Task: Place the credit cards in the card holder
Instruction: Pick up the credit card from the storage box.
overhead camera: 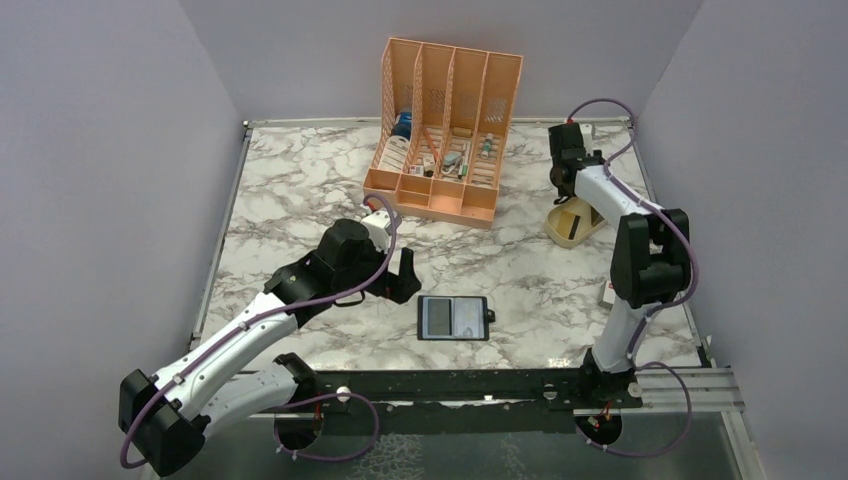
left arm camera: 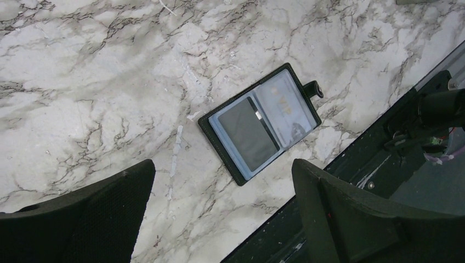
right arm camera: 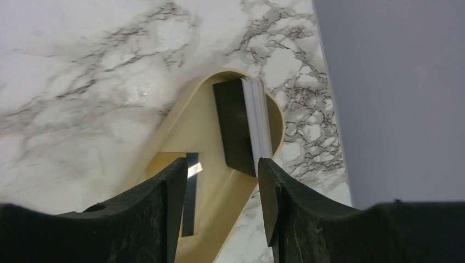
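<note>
The left gripper (left arm camera: pixel 222 167) is held apart, the opened card holder (left arm camera: pixel 260 123) lying just ahead of it. The right gripper (right arm camera: pixel 222 170) is spread too, credit cards (right arm camera: pixel 244 123) propped in the dish (right arm camera: pixel 186 120) just beyond.

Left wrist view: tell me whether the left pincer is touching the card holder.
No, the card holder lies open on the table, apart from the open left pincer.

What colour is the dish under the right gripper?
The dish is plain beige; the right wrist view shows it best.
</note>
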Robot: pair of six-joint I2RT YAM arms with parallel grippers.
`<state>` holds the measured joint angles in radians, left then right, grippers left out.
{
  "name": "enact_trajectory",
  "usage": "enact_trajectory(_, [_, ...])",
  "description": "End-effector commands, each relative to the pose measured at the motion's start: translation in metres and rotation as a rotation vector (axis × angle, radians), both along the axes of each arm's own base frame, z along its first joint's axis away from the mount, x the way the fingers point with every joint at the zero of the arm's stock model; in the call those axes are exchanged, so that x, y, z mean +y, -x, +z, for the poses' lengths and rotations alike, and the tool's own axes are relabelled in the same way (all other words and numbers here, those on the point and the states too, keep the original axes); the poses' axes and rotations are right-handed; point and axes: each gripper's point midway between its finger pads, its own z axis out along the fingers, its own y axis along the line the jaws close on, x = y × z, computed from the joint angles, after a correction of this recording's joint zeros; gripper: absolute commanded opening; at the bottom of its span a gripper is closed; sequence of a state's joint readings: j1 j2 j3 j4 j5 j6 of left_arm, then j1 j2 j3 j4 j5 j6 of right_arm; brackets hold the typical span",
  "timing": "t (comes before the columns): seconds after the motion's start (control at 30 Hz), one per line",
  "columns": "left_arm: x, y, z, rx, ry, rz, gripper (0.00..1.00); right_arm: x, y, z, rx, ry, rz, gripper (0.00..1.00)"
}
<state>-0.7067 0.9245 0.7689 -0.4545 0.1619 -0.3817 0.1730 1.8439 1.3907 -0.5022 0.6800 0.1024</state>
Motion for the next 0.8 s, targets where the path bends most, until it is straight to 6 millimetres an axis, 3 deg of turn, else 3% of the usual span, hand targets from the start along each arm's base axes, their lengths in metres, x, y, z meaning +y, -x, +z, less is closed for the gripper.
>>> enact_trajectory(0.0, [0.007, -0.005, 0.011, -0.052, -0.009, 0.026, 0.99, -0.028, 0.003, -0.015, 0.097, 0.034, -0.046, 0.51])
enact_trajectory(0.27, [0.008, -0.006, 0.01, -0.054, -0.014, 0.029, 0.99, -0.051, 0.001, -0.036, 0.15, 0.042, -0.079, 0.51])
enact_trajectory(0.77, [0.008, -0.006, 0.008, -0.049, -0.019, 0.032, 0.99, -0.073, 0.001, -0.044, 0.161, 0.045, -0.091, 0.43])
